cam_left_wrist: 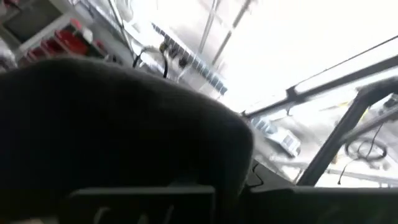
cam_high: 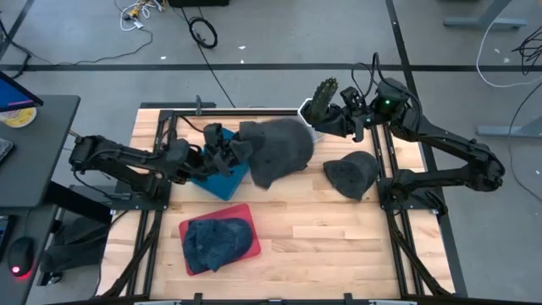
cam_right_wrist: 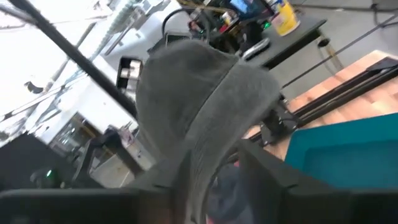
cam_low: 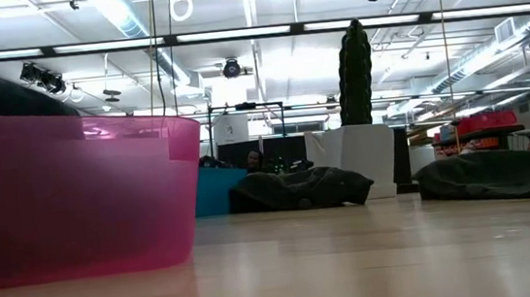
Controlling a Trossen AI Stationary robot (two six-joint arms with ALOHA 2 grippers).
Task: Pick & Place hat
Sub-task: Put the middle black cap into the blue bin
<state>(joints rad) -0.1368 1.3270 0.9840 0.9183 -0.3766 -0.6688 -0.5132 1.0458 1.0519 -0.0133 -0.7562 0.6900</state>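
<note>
A dark grey hat [cam_high: 275, 151] hangs in the air over the table's far middle, between my two grippers. My left gripper [cam_high: 227, 151] comes from the table's left and is shut on the hat [cam_left_wrist: 124, 124], which fills its wrist view. My right gripper [cam_high: 318, 129] comes from the right. Its fingers stand open on either side of a fold of the hat [cam_right_wrist: 205, 124]. The low view shows neither gripper's fingertips nor the held hat. My left gripper holds the hat by its left-hand edge [cam_high: 247, 149], coming from the table's left and slanting upward. The hat itself hides the fingertips, so the kind of hold does not show. The hat is lifted clear of the table. My right gripper has the hat's right-hand fold [cam_right_wrist: 208, 168] between its open fingers [cam_right_wrist: 264, 171]. I cannot tell whether they touch it.
A teal bin [cam_high: 222, 180] sits under my left gripper. A pink tray [cam_high: 246, 213] near the front holds a blue-grey hat [cam_high: 216, 241]. Another dark hat [cam_high: 351, 175] lies at the right. A cactus [cam_high: 322, 97] in a white pot stands at the far edge.
</note>
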